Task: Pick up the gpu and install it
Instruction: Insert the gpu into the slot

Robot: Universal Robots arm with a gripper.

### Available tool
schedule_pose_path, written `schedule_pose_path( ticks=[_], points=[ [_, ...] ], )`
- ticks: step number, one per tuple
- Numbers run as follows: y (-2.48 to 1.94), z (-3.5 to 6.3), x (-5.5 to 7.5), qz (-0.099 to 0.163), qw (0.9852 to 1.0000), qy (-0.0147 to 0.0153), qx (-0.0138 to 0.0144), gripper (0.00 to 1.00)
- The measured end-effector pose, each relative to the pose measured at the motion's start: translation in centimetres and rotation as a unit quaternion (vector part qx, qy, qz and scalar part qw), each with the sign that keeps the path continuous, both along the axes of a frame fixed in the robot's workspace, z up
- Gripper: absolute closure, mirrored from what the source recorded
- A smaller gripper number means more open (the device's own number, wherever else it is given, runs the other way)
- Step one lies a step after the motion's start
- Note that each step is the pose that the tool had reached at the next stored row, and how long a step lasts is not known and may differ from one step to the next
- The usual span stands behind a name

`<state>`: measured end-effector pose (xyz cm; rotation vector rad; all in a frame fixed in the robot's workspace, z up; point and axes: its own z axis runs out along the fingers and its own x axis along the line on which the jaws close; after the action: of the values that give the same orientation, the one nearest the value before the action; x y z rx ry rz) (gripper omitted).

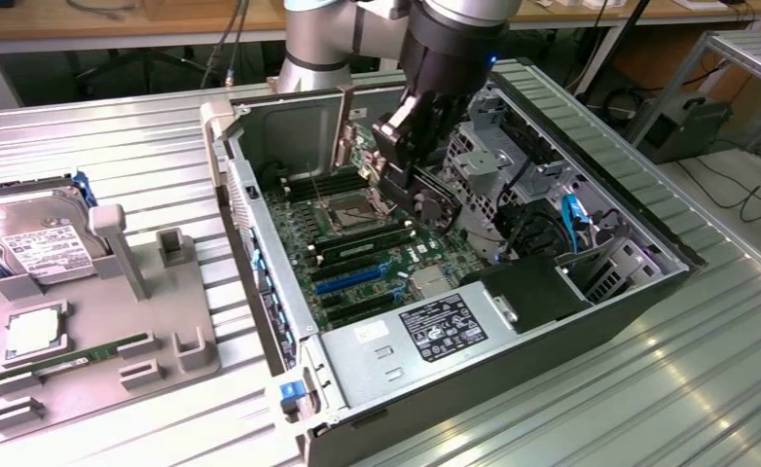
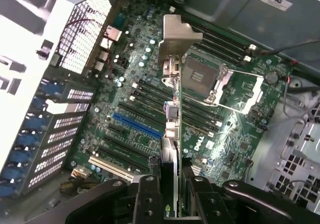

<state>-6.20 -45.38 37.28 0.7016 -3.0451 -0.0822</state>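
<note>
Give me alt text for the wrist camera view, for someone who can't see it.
The gripper holds the gpu edge-on above the open computer's motherboard, its silver bracket pointing away from the camera. Below it lie an open CPU socket, rows of black slots and one blue slot.

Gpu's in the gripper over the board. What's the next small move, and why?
Probably turn the gpu at this height into line with the black slots, not down yet. The gripper is shut on it; it hangs clear of the board, over the black slots beside the CPU socket, but it lies across them, not along them.
</note>
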Motion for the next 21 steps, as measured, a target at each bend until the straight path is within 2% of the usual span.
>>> schedule_pose_path(
  ticks=[5, 7, 10, 16, 20, 21],
  points=[
    [0.0, -0.04, 0.0, 0.046, 0.999, -0.0008, 0.0, 0.74],
    [0.0, -0.05, 0.0, 0.066, 0.9978, -0.0012, 0.0, 0.74],
    [0.0, -0.09, 0.0, 0.099, 0.9951, -0.0023, 0.0, 0.74],
    [0.0, -0.15, 0.0, 0.157, 0.9877, -0.005, -0.0002, 0.74],
    [0.0, -0.2, 0.0, 0.193, 0.9811, -0.0069, -0.0003, 0.74],
    [0.0, -0.21, 0.0, 0.205, 0.9788, -0.0076, -0.0003, 0.74]
  ],
)
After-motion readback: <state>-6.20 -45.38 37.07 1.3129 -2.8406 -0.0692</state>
